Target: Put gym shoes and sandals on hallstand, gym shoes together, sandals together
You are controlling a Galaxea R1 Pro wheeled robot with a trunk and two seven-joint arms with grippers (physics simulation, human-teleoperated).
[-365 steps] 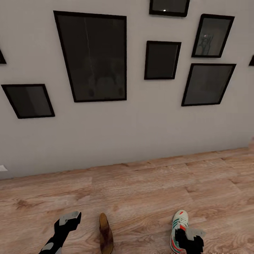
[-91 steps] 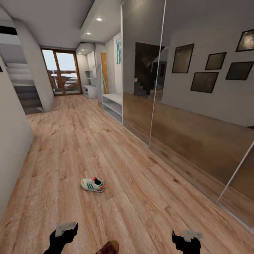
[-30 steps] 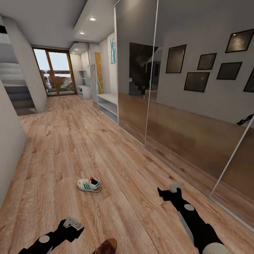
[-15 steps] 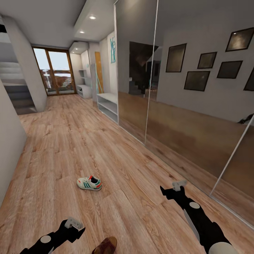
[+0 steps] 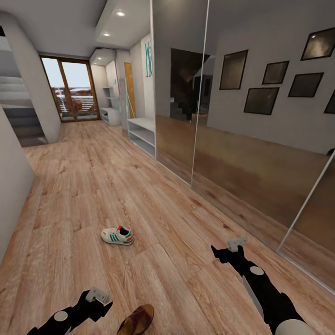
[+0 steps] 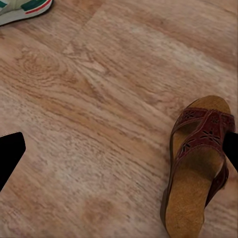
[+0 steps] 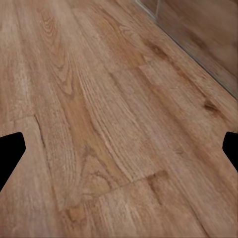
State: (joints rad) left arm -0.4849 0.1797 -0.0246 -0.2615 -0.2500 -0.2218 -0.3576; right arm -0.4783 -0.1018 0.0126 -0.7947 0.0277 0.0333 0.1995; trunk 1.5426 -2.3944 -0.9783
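1. One gym shoe [image 5: 117, 235] lies on its sole on the corridor floor [image 5: 83, 195], out in the open ahead of the robot, well apart from both grippers
2. One sandal [image 5: 137, 320] lies flat on the planks close in front of the robot, just beside the left gripper [image 5: 97, 300] – in the left wrist view the sandal [image 6: 198, 163] shows its tan insole and dark red-brown cut-out strap, with one dark fingertip [image 6: 232, 148] over its edge
3. Left gripper: fingers spread wide, nothing between them
4. Right gripper [image 5: 230, 251] hangs low over bare floor near the mirrored sliding doors [image 5: 242, 121] – fingertips far apart in its wrist view, holding nothing
5. The hallstand [image 5: 143, 135] stands far down the corridor along the right wall, beyond the mirrored doors
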